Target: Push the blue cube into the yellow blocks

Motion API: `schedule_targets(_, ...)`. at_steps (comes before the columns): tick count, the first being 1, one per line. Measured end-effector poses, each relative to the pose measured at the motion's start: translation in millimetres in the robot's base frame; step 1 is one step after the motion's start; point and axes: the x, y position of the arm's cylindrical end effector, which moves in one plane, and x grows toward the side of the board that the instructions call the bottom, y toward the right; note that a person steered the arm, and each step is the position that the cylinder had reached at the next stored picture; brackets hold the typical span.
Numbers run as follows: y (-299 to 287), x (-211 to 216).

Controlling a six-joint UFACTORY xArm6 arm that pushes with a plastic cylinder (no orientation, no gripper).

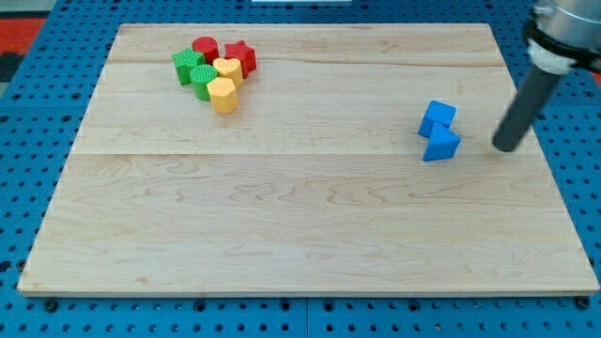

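Observation:
A blue cube sits on the wooden board at the view's right, touching a blue wedge-shaped block just below it. Two yellow blocks lie in a cluster at the view's upper left: a yellow heart and a yellow hexagon. My tip rests on the board to the right of the blue blocks, with a gap between it and the blue wedge. The dark rod rises toward the view's top right.
In the same cluster are a red cylinder, a red star, a ribbed green block and a second green block. The board lies on a blue perforated table.

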Motion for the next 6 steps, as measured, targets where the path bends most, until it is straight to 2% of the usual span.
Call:
schedule_targets(1,-105.1,-3.8)
schedule_targets(2,-60.1,-14.8)
schedule_targets(3,13.4,-20.9)
schedule_targets(4,-69.0,-50.3)
schedule_targets(5,-197.0,-49.2)
schedule_targets(6,-251.5,-53.4)
